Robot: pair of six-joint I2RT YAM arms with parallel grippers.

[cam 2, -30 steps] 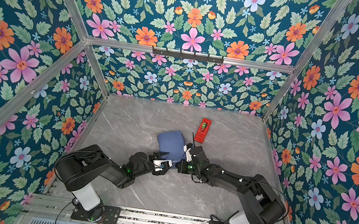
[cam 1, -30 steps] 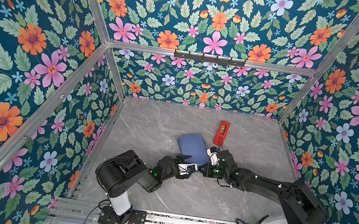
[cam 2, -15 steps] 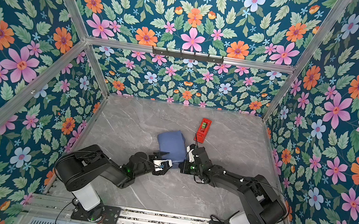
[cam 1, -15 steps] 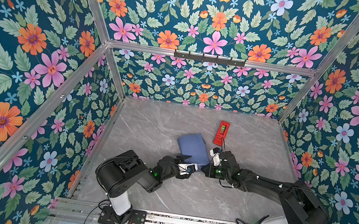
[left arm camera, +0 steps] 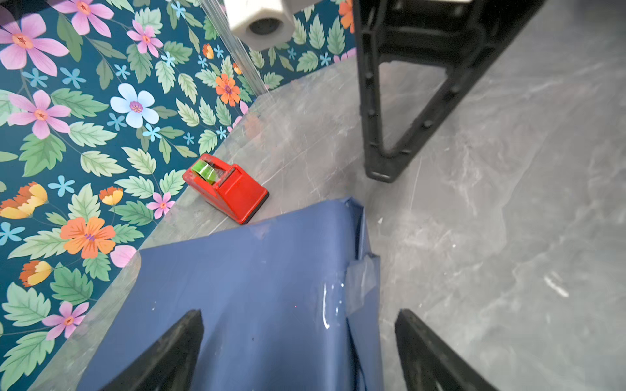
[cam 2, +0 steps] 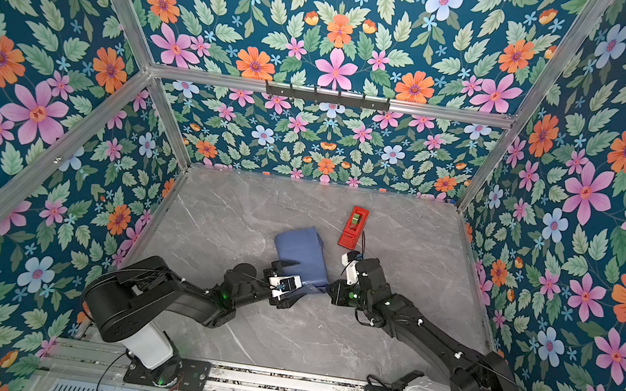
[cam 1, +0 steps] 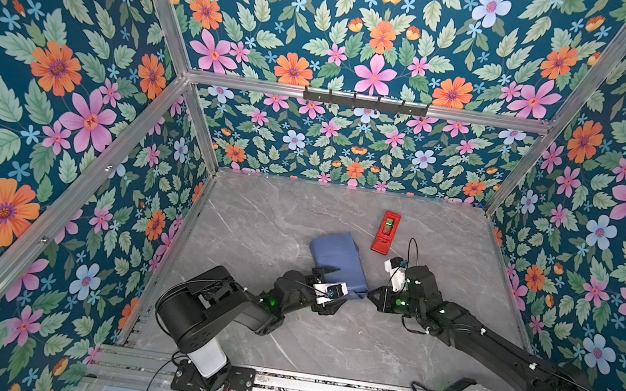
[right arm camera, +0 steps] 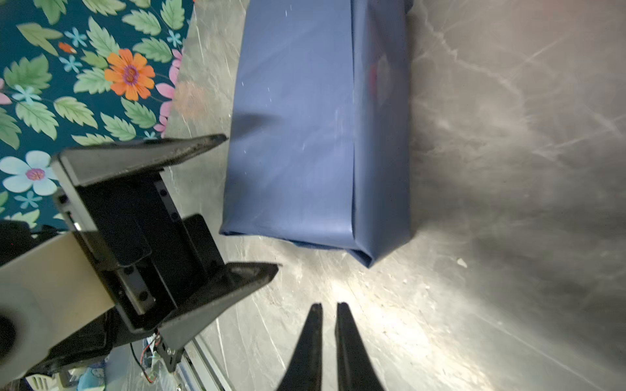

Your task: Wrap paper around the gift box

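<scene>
— What sort of room is this?

— A booth. Dark teal floral wallpaper [cam 1: 46, 81] with pink and orange blooms covers every side, held in bare aluminium frame bars [cam 1: 46, 226]. Underfoot is a grey marble-look tabletop [cam 1: 258, 213], and the wrist views show it scuffed with pale scratches.

— And on it, from the left?

— Low in the middle of both top views, the left gripper [left arm camera: 299, 315] has its fingers spread wide and clamps nothing. One tip is right at the parcel's edge, though I can't tell if it touches. The parcel sits just below the frame's centre: slate-blue paper [cam 1: 338, 257] folded round a boxy shape, the gift box hidden under it. There's a strip of clear tape [left arm camera: 362, 281] at one corner.

— Further right?

— A red plastic tape dispenser [cam 1: 385, 232] with a green roll lies up and right of the parcel, apart from it. Then comes the right gripper [right arm camera: 329, 304], over bare tabletop beside the parcel's lower right corner. Its fingers are a slit apart, with nothing between them.
</scene>
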